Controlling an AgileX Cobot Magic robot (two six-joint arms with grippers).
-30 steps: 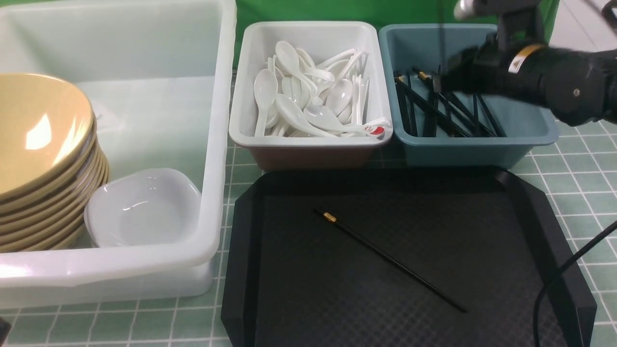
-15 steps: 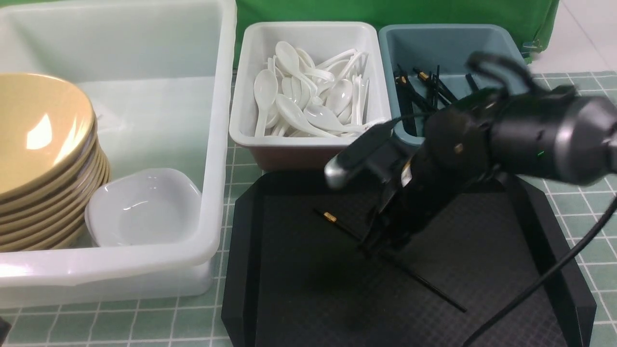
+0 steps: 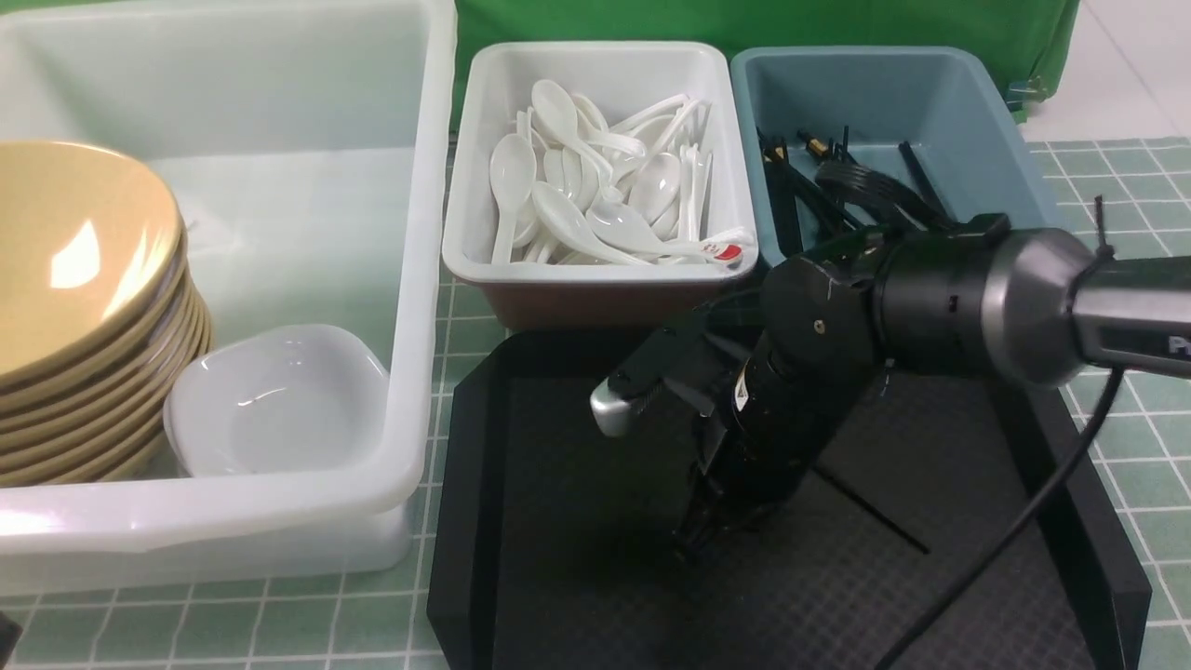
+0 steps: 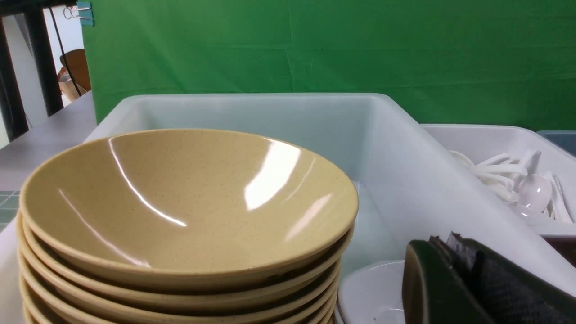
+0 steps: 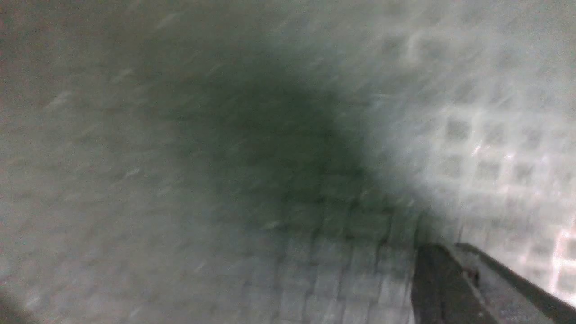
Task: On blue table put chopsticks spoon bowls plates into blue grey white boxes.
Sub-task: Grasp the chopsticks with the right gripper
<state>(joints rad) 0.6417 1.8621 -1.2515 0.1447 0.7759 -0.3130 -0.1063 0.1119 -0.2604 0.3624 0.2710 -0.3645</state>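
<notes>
On the black octagonal plastic tray, front view: right gripper pinched closed, tip at tray's middle; thin black chopstick visible toward tray's right side, grip on it unclear. Left wrist view: left gripper closed. Right wrist view: blurred tray floor.

Right claw blocks the black tray centrally; its left half lies free.

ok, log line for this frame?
phase: chopstick pickup | right tool: shut, low over black tray | chopstick: hold unconfirmed | left tool: shut, near bowls
</notes>
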